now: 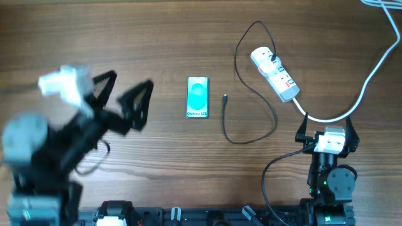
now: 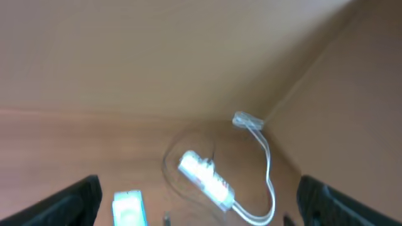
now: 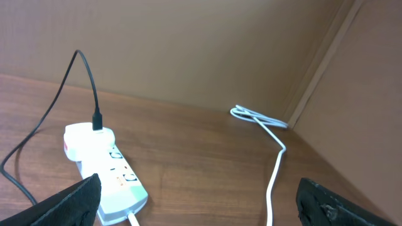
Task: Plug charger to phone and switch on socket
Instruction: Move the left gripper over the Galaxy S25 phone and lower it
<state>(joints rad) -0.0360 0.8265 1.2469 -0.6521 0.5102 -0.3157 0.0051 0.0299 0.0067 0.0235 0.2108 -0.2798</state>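
Note:
The phone (image 1: 198, 97) lies flat mid-table with its cyan screen up; it also shows blurred in the left wrist view (image 2: 129, 209). The charger (image 1: 251, 135) is a thin black cable looping from the socket (image 1: 276, 74) to its free connector tip (image 1: 225, 98) just right of the phone. The socket also shows in the left wrist view (image 2: 204, 181) and the right wrist view (image 3: 103, 171). My left gripper (image 1: 124, 94) is open and empty, raised left of the phone. My right gripper (image 1: 326, 132) is open and empty, in front of the socket.
A thick white cord (image 1: 370, 72) runs from the socket's near end out to the far right corner. A wall panel (image 3: 352, 100) stands at the right. Arm bases sit along the front edge.

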